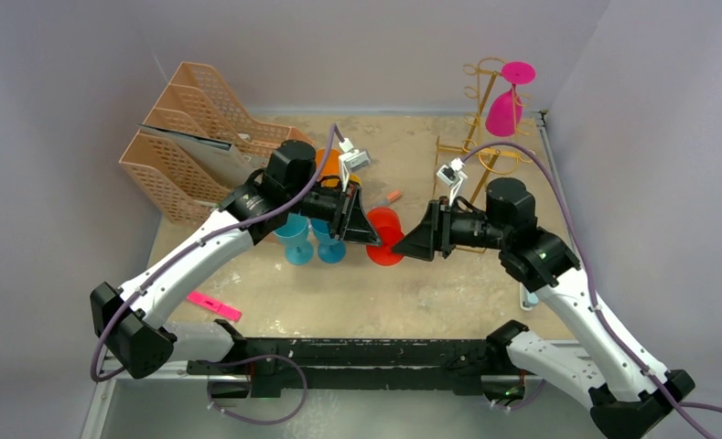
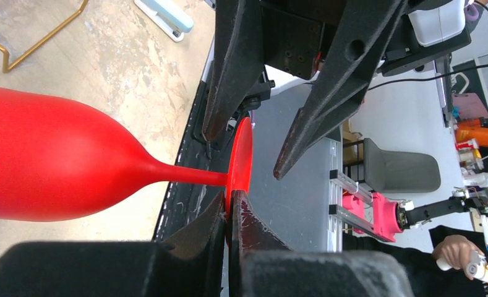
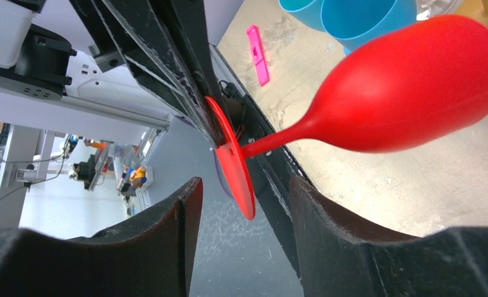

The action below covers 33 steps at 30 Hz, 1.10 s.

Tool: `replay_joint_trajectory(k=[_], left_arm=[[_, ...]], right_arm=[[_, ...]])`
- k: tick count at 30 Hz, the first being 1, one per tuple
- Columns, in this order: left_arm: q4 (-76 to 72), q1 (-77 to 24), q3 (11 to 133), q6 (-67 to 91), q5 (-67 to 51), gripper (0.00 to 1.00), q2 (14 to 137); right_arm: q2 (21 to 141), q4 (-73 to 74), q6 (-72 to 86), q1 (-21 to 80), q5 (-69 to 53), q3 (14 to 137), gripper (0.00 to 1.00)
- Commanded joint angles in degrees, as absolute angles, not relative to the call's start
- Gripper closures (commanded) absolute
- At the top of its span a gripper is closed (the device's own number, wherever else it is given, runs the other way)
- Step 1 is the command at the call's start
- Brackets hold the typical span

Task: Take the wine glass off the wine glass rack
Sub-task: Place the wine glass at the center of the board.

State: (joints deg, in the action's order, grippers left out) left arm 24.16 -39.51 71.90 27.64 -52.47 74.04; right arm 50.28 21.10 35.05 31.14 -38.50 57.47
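Note:
My left gripper (image 1: 372, 240) is shut on the thin foot of a red wine glass (image 1: 384, 229) and holds it above the table's middle. In the left wrist view the foot (image 2: 241, 154) is pinched between my fingertips (image 2: 219, 213) and the bowl (image 2: 43, 161) points left. My right gripper (image 1: 410, 249) is open, with its jaws either side of the same foot (image 3: 232, 158) and not touching it; the bowl (image 3: 408, 86) is at the upper right. The gold wine glass rack (image 1: 478, 137) stands at the far right with a magenta wine glass (image 1: 506, 108) hanging on it.
A peach lattice file organiser (image 1: 192, 137) stands at the far left. Two blue cups (image 1: 311, 242) stand below my left gripper, with an orange object (image 1: 329, 165) behind. A pink item (image 1: 215, 305) lies at the front left and an orange marker (image 1: 392, 197) mid-table. A pale blue stapler (image 2: 167, 15) lies near the right arm.

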Motion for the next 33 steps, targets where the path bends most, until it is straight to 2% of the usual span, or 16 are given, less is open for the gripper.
replay_joint_trajectory(k=[1, 12, 15, 20, 24, 28, 30, 33], left_arm=[[22.65, -39.76, 74.88, 26.23, -51.03, 1.0, 71.48], [20.64, -39.79, 74.58, 27.11, -50.74, 1.0, 71.11], [20.28, -39.81, 74.24, 27.21, -50.42, 1.0, 70.86], [19.97, -39.77, 74.01, 27.42, -50.07, 1.0, 70.5], [20.42, -39.81, 74.07, 27.33, -49.07, 1.0, 70.31], [26.25, -39.78, 77.18, 24.59, -47.83, 0.61, 71.07], [29.09, -39.71, 78.34, 22.99, -46.01, 0.48, 70.66], [30.8, -39.29, 78.85, 21.79, -42.7, 0.34, 68.95]], right_arm=[[49.24, 19.83, 37.24, 31.51, -39.82, 55.71, 0.45], [49.47, 8.55, 43.73, 32.73, -42.4, 52.32, 0.75], [49.71, 6.66, 44.71, 32.94, -42.78, 51.9, 0.78], [49.42, 3.16, 46.53, 33.13, -42.72, 50.38, 0.98], [48.78, 3.32, 45.21, 33.22, -42.45, 49.93, 1.0], [47.77, 4.65, 41.22, 33.22, -42.46, 50.17, 1.0], [47.27, 5.04, 39.67, 33.22, -42.71, 50.15, 1.0], [47.01, 5.49, 37.41, 33.22, -43.7, 49.77, 1.0]])
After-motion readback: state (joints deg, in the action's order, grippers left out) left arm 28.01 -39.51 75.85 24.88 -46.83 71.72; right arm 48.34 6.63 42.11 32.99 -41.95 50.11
